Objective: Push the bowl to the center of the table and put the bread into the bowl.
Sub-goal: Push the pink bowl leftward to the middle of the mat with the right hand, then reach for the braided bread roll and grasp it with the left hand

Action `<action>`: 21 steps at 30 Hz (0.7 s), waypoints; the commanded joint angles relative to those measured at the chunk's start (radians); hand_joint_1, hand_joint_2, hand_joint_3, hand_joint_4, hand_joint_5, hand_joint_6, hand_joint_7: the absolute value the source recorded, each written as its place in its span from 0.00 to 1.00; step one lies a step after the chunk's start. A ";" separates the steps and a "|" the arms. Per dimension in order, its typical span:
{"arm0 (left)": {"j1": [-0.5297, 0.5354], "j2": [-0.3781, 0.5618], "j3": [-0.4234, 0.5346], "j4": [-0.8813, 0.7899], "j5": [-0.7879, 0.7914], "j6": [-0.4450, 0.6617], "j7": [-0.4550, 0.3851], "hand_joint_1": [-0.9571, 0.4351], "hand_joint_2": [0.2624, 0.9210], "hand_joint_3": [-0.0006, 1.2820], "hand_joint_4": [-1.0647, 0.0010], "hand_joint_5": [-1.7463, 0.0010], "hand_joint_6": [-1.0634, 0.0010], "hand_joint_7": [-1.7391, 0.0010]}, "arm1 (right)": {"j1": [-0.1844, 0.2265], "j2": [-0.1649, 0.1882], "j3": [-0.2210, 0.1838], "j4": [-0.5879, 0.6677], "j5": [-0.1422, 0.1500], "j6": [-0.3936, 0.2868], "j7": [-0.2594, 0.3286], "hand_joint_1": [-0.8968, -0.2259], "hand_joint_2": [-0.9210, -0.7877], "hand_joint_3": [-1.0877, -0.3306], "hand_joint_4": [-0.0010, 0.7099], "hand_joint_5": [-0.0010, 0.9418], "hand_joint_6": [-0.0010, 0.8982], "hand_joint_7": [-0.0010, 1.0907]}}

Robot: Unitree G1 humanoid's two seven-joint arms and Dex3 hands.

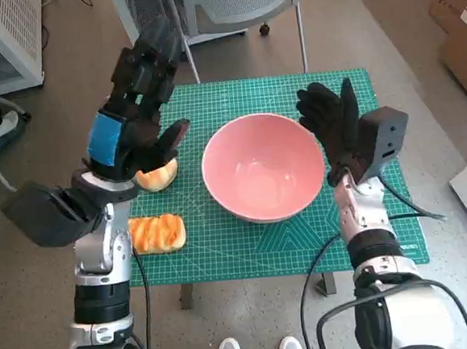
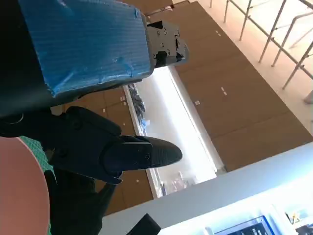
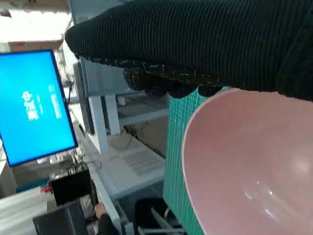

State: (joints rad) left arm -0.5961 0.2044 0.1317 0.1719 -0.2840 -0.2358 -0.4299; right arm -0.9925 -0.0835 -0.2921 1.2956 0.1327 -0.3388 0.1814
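Resting near the middle of the gridded green cutting mat [image 1: 303,242], a smooth, round pink bowl [image 1: 263,167] is seen empty. Two glossy bread rolls [image 1: 157,233] lie beside it. Left hand [image 1: 135,109] and knitted right hand [image 1: 334,122] are raised, fingers spread, nothing held.

No text can be read with any certainty. The blue monitor screen [image 3: 30,105] in the right wrist view carries a few white marks (too blurred to make out as letters or numbers). The green cutting mat [image 1: 382,211] on the desk shows a printed grid of pale lines, but any figures along its edges are too small to tell.
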 commanded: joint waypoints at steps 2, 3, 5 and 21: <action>0.017 0.008 0.001 -0.027 0.008 0.001 0.010 0.25 0.89 0.32 1.00 1.00 1.00 0.82 | 0.007 -0.012 -0.014 0.003 0.013 0.013 0.031 0.49 0.00 0.38 0.36 0.00 0.42 0.00; 0.018 0.008 0.001 -0.029 0.008 0.001 0.010 0.25 0.89 0.32 1.00 1.00 1.00 0.82 | 0.006 -0.017 -0.016 0.000 0.014 0.010 0.034 0.49 0.00 0.38 0.36 0.00 0.42 0.00; 0.022 0.010 0.002 -0.032 0.007 0.001 0.010 0.25 0.89 0.32 1.00 1.00 1.00 0.82 | 0.003 -0.028 -0.023 -0.007 0.020 0.004 0.043 0.49 0.00 0.38 0.36 0.00 0.42 0.01; 0.071 0.074 0.042 -0.084 -0.024 0.004 -0.026 0.26 0.89 0.34 1.00 1.00 1.00 0.82 | 0.047 -0.131 -0.042 -0.229 0.108 -0.305 0.304 0.43 0.00 0.40 0.37 0.00 0.41 0.01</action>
State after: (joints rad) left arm -0.5448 0.2518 0.1582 0.1181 -0.2906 -0.2355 -0.4404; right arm -0.9933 -0.2076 -0.3253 1.1169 0.2033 -0.6054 0.4212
